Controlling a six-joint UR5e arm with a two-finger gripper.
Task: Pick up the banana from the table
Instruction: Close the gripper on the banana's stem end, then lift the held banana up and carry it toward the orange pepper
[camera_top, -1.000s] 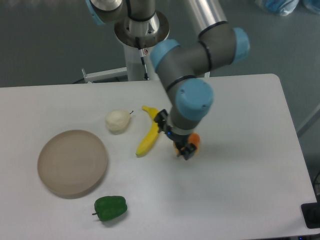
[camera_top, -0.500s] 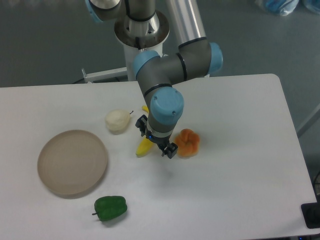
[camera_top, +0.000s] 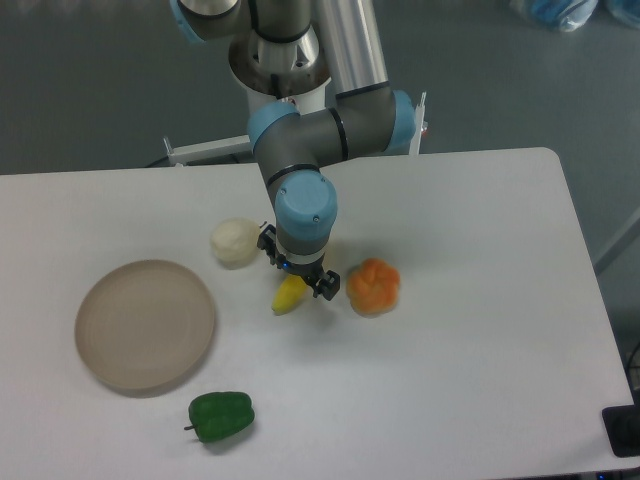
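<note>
Gripper (camera_top: 296, 270) poised over the banana (camera_top: 289, 296) on the table (camera_top: 480, 380), hiding all but its lower yellow end; it is open. Probably light, smooth, easily bruised: best pinched gently across the middle. Plate (camera_top: 146, 325) off to one side, holding nothing.

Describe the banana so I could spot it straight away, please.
Find the white table and the big grey-and-blue robot arm reaching over its middle. Right under the gripper, between a pale pear and a lumpy orange fruit, a bright yellow tip pokes out: the banana. It is the only yellow thing there.
</note>
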